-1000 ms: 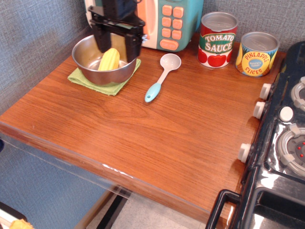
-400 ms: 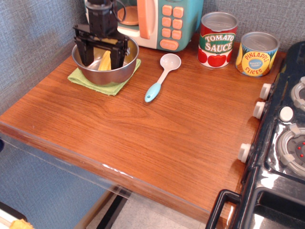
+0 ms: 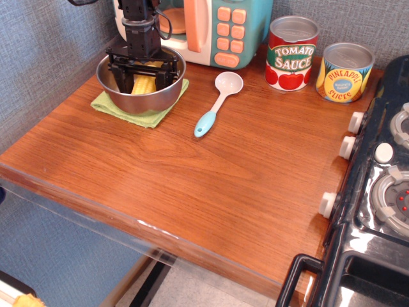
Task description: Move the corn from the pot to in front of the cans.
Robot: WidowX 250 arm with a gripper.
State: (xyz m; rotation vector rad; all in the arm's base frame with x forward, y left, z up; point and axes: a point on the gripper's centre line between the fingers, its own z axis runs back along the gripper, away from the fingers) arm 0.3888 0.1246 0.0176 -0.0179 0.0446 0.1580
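The yellow corn lies inside the steel pot at the back left of the wooden table. My black gripper has come down into the pot from above. Its jaws are open, one finger on each side of the corn, and they partly hide it. I cannot tell whether the fingers touch the corn. The red Tomato Sauce can and the yellow and blue Pineapple Slices can stand at the back right, far from the gripper.
The pot sits on a green cloth. A teal and white toy microwave stands right behind it. A white spoon with a teal handle lies between pot and cans. A black toy stove borders the right edge.
My gripper has moved left and down from over the pot's right side into the pot, and turned, so its open fingers now straddle the corn. The corn has stayed in the pot.
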